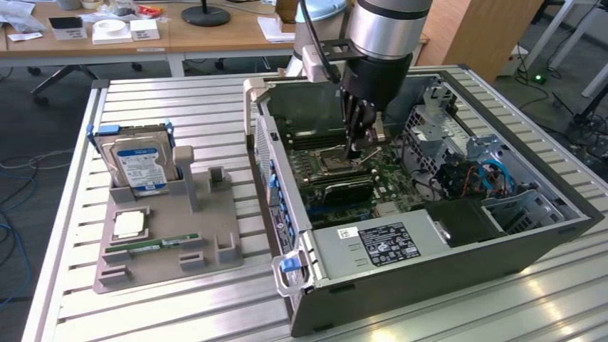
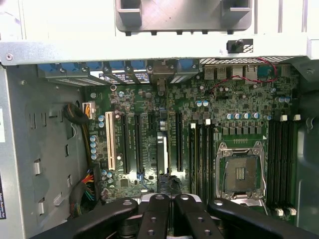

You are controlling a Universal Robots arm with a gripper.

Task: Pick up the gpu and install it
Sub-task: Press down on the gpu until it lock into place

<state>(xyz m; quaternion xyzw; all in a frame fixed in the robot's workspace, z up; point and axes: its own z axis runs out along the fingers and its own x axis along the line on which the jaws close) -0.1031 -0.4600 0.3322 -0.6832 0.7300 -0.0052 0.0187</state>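
Observation:
The gpu [image 1: 340,191] stands on edge on the motherboard [image 1: 385,187] inside the open computer case [image 1: 446,274], its black cooler facing the exterior view's front. In the wrist view the gpu [image 2: 162,154] appears edge-on, lined up with a long slot between the other expansion slots. My gripper [image 1: 359,151] reaches down into the case just above the card, beside the empty CPU socket [image 1: 332,161]. Its black fingers [image 2: 154,214] are drawn together over the near end of the card, and the gripper [image 2: 168,199] is shut with nothing visible between the tips. Whether they touch the card I cannot tell.
On the exterior view's left, a grey holder tray [image 1: 223,228] carries a hard drive [image 1: 138,167], a processor chip [image 1: 130,224] and a memory stick [image 1: 152,244]. Case walls, the power supply [image 1: 380,244], drive cage [image 1: 432,132] and cables [image 1: 480,178] crowd the gripper.

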